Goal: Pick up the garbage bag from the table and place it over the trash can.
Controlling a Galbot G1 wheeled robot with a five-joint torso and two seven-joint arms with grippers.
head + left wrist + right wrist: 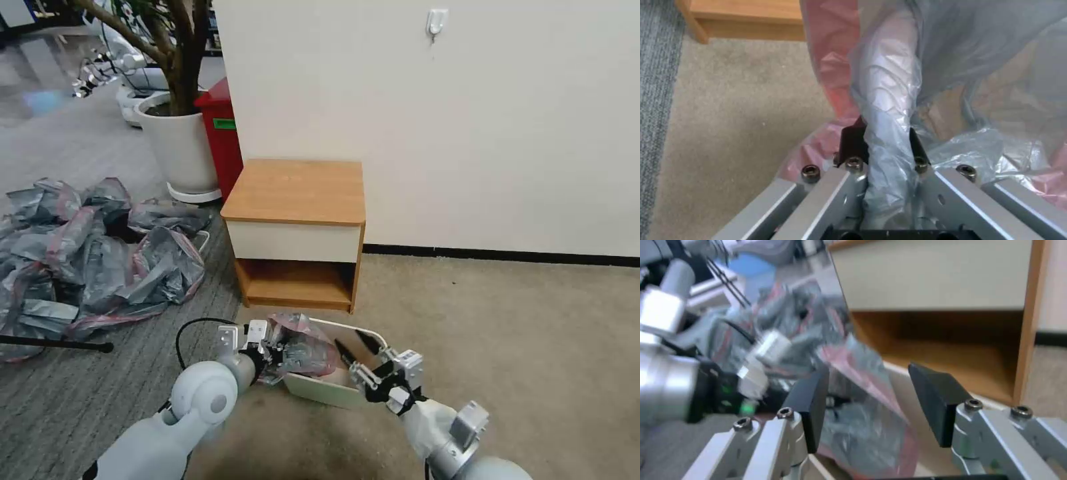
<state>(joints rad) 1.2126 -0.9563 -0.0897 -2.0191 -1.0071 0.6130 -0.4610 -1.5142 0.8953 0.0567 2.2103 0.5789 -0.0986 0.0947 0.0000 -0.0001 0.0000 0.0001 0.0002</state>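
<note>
Both arms reach low over the bin (320, 390) on the tan floor. Left gripper (270, 350) has its jaws pinching a twisted fold of the bag (303, 347), which hangs bunched over the bin's left rim. Right gripper (357, 352) hovers just beside it, jaws spread. Wooden surface (297, 190) is bare, so pickup looks done; spreading the mouth around the rim remains.

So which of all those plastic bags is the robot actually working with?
Find the wooden bedside table against the wall; a cream trash can sits before it. The garbage bag hangs over the can's left end, pinched in the left gripper, unlike the heap of bags on the floor.
</note>
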